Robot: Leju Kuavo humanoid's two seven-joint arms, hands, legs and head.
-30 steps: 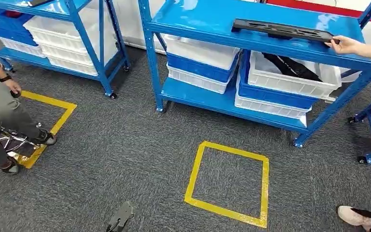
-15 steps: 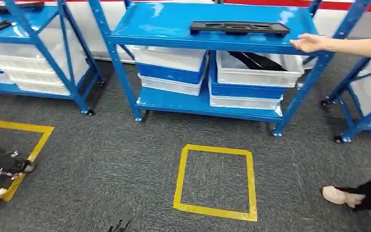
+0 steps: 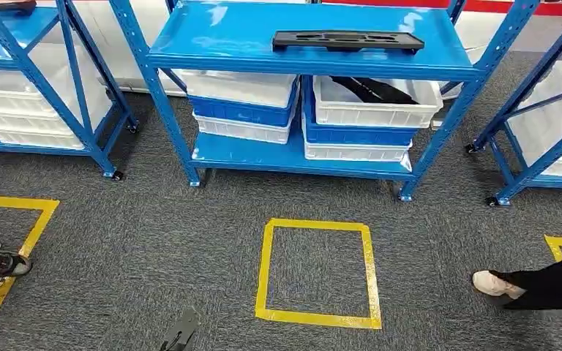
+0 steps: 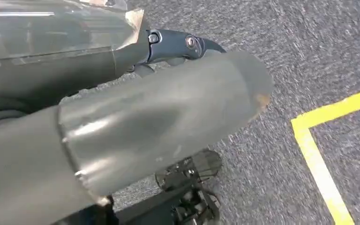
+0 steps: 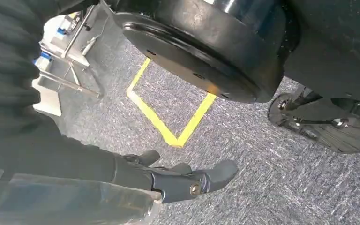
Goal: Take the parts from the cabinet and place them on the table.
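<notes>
Black part (image 3: 347, 40) flat on cabinet (image 3: 212, 44) top; both hands seemingly empty.

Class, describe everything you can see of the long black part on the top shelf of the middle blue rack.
The black part is a long, flat, narrow piece, matte and plastic-looking, with shallow elongated recesses along its upper face. It lies flat on the glossy top shelf of the blue rack, lengthwise along the shelf, toward its right half. Nothing but the shelf touches it.
</notes>
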